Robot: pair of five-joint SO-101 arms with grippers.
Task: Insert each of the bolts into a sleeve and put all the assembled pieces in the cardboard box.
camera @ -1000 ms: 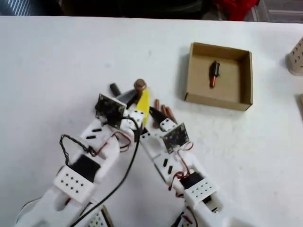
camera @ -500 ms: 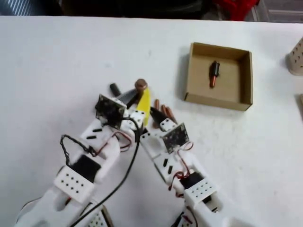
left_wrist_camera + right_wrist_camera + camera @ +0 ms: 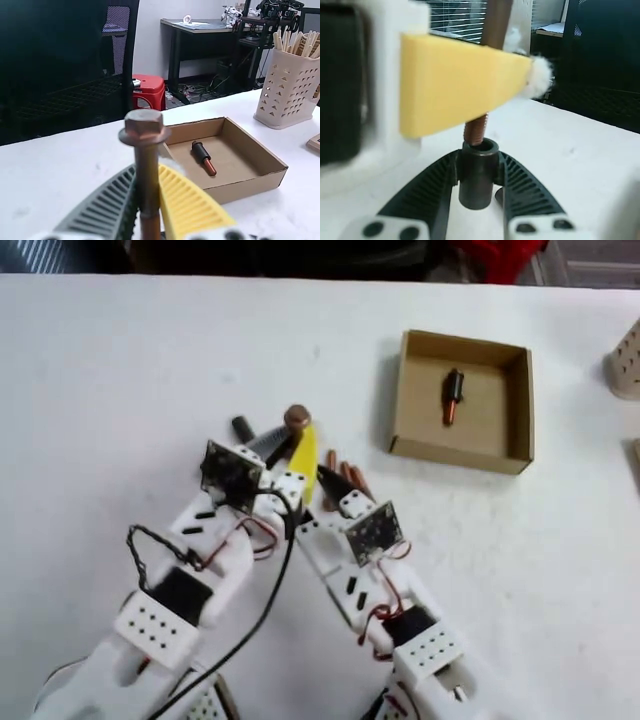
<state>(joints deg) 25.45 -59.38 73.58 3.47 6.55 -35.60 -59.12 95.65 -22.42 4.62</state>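
My left gripper (image 3: 291,443), with one grey and one yellow finger, is shut on a copper bolt (image 3: 144,165) and holds it upright, hex head up. In the right wrist view my right gripper (image 3: 478,172) is shut on a black sleeve (image 3: 478,176), its black fingers on either side. The bolt's threaded tip (image 3: 475,133) sits at the sleeve's open mouth, below the yellow finger (image 3: 460,90). The cardboard box (image 3: 413,390) lies to the right and holds one assembled piece (image 3: 452,396). That box (image 3: 260,172) and piece (image 3: 204,158) also appear in the left wrist view.
Several loose copper bolts (image 3: 346,475) lie just right of the grippers. A spare black sleeve (image 3: 242,427) lies to the left of them. A perforated beige holder (image 3: 626,361) stands at the table's right edge.
The right arm has shifted slightly toward the near edge. The left gripper and its bolt stay in place.
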